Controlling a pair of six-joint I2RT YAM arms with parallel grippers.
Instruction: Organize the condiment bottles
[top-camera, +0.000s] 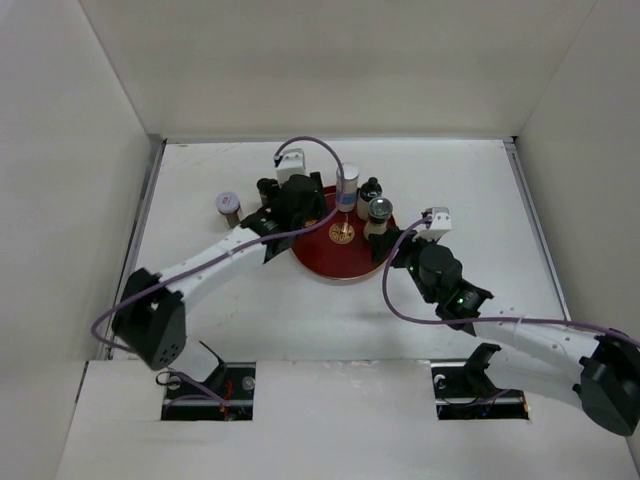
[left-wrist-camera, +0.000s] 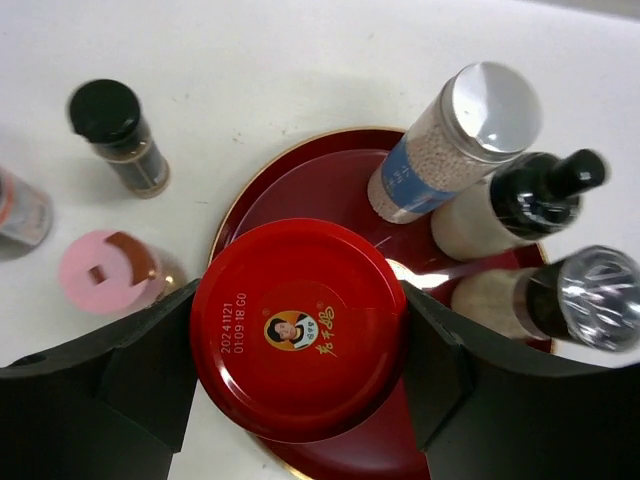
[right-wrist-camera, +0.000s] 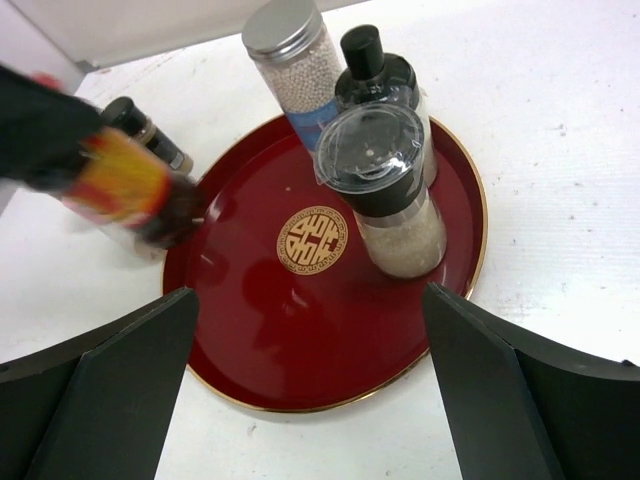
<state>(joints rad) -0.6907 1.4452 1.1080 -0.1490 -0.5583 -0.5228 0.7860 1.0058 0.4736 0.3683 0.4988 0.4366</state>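
My left gripper is shut on the red-capped dark jar, its fingers pressed to both sides of the cap. The jar hangs over the left rim of the round dark-red tray; it shows blurred in the right wrist view. Three bottles stand at the back of the tray: the white blue-banded cylinder, the thin dark bottle and the grey-capped shaker. My right gripper stands open at the tray's near right edge, holding nothing.
On the table left of the tray stand a black-topped bottle, a pink-capped bottle and another jar further left. White walls close in the table on three sides.
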